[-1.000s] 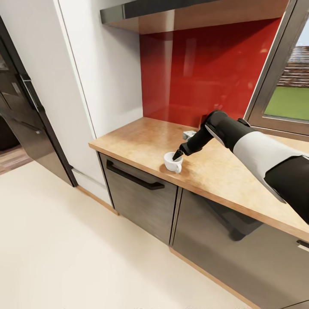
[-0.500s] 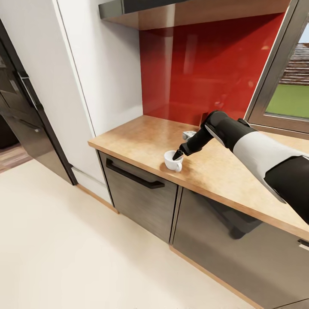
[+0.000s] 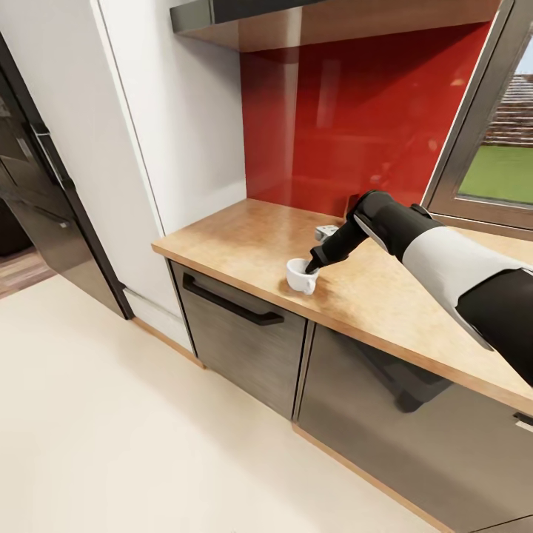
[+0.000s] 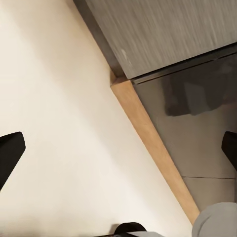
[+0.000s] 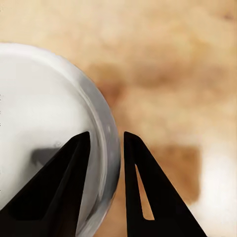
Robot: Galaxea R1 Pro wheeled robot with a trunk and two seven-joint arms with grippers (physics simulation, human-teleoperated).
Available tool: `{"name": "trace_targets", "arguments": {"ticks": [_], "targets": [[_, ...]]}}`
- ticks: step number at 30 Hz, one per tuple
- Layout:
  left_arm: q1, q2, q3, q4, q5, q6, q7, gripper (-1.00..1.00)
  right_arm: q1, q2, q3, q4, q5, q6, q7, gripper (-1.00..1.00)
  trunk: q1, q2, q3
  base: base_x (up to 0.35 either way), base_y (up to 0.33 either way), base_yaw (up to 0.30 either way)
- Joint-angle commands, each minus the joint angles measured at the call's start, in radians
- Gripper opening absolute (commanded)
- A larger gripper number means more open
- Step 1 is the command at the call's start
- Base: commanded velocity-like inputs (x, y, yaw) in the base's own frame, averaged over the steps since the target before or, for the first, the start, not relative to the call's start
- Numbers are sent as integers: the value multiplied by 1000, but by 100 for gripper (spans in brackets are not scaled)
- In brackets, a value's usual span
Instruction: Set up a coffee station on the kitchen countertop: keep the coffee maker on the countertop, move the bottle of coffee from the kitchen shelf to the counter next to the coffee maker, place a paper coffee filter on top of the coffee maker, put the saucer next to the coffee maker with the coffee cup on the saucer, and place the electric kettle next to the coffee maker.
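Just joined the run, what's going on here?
The right pincer is at the coffee cup, which stands on the kitchen countertop near its front edge. In the right wrist view its two fingers straddle the cup's rim, one inside and one outside, nearly closed. The left pincer hangs open over the floor.

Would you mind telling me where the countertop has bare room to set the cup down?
The kitchen countertop lies bare from the coffee cup to the white wall, and back to the red backsplash. It is crowded where the right gripper straddles the cup's rim and where a small grey object sits behind the cup, under the arm.
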Motion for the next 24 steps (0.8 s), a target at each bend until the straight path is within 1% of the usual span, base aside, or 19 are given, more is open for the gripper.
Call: {"name": "trace_targets", "arguments": {"ticks": [1,10,13,17,24], "targets": [[-1,0,8,1,-8,-10,-2,100,0,-1,13,-1,-3,4,-2,-100,0,0,-1,0,0,0],[-1,1,8,1,-8,-10,-3,100,0,-1,13,-1,-2,4,-2,-100,0,0,-1,0,0,0],[-1,1,8,1,-8,-10,-18,100,0,-1,13,-2,-2,4,-2,-100,0,0,-1,0,0,0],[-1,2,8,1,-8,-10,-39,100,0,-1,13,-4,-2,4,-2,-100,-15,28,11,0,0,0],[-1,1,8,1,-8,-10,-43,100,0,-2,15,-5,-2,5,-2,-100,-42,77,33,0,0,0]]}}
